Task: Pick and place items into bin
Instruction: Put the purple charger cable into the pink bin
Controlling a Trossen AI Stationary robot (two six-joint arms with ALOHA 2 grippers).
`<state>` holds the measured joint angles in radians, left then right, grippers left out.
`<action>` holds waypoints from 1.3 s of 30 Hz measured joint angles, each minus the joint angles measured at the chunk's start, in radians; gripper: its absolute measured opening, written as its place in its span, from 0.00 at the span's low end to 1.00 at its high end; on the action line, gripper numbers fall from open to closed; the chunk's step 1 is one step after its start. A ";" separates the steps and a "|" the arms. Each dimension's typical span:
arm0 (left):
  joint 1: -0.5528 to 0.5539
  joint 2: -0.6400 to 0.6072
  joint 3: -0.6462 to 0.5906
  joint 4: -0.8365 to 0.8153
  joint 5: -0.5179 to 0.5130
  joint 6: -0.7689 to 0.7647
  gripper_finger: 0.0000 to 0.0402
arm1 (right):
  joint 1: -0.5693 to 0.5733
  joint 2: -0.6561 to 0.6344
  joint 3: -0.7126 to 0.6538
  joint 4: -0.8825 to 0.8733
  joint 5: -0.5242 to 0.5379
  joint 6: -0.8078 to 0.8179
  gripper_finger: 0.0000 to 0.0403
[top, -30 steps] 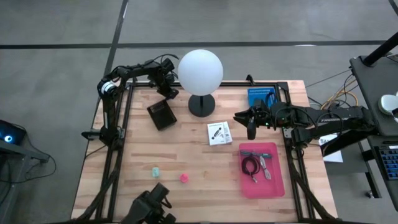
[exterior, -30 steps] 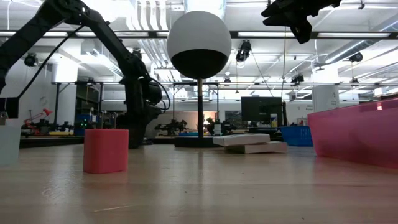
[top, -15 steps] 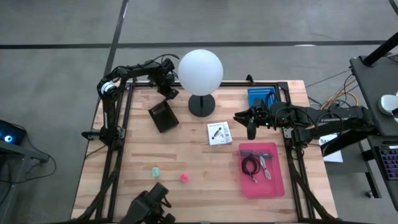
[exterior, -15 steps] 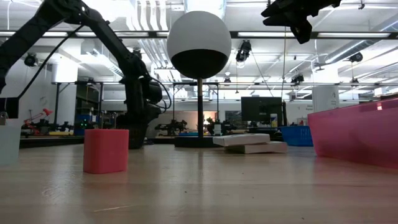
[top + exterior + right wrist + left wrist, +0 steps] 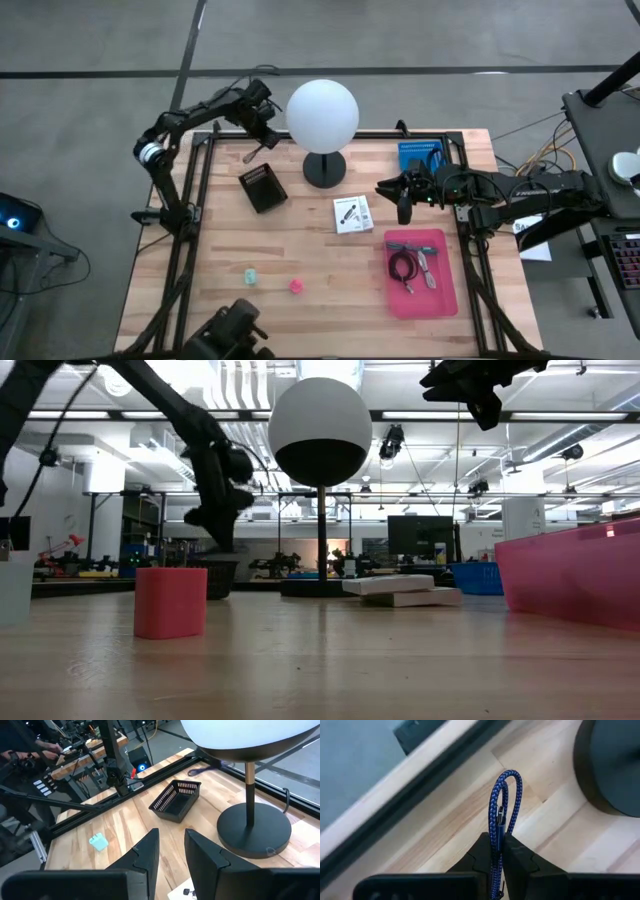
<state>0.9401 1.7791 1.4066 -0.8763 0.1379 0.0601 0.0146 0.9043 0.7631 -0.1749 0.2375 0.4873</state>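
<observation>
- Left gripper (image 5: 499, 851) is clamped on the purple cord (image 5: 504, 795), loop sticking out past the fingers; it hangs lifted above the table's far left corner, beside the lamp (image 5: 322, 120).
- We judge the step as carry: cord is picked, not yet binned.
- Next move calls for travel across to a bin and release above it; the limp loop could snag on the lamp or drape over a rim.
- Nearest container is the black basket (image 5: 262, 186), near the far left part of the table, just under the gripper's side; looks empty from the right wrist view (image 5: 176, 798).
- Pink bin (image 5: 420, 272) sits at the right edge, toward the near side; it holds a dark cable (image 5: 402, 268) and a silvery piece (image 5: 424, 262).
- Blue box (image 5: 421, 156) at the far right corner; contents we can't tell.
- Right gripper (image 5: 171, 851) waits over the right side of the table, fingers apart, holding nothing.
- Left out on the table: white card (image 5: 352, 214) mid-table, green block (image 5: 251, 275) and pink block (image 5: 296, 286) near the near edge.
</observation>
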 joint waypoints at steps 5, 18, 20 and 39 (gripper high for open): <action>0.000 -0.127 -0.030 -0.001 -0.051 0.000 0.02 | 0.000 0.000 0.000 -0.001 -0.002 -0.001 0.20; -0.013 -0.480 -0.161 0.125 -0.060 -0.107 0.02 | 0.000 0.000 0.000 -0.004 -0.001 -0.045 0.20; -0.012 -0.531 -0.186 0.153 -0.036 -0.107 0.02 | 0.000 0.000 0.000 -0.003 -0.001 -0.055 0.20; -0.025 -0.900 -0.603 1.046 0.415 -0.519 0.02 | 0.000 0.000 0.000 0.033 0.001 -0.102 0.20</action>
<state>0.9150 0.8793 0.8040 0.1696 0.5531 -0.4590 0.0146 0.9046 0.7631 -0.1421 0.2382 0.3851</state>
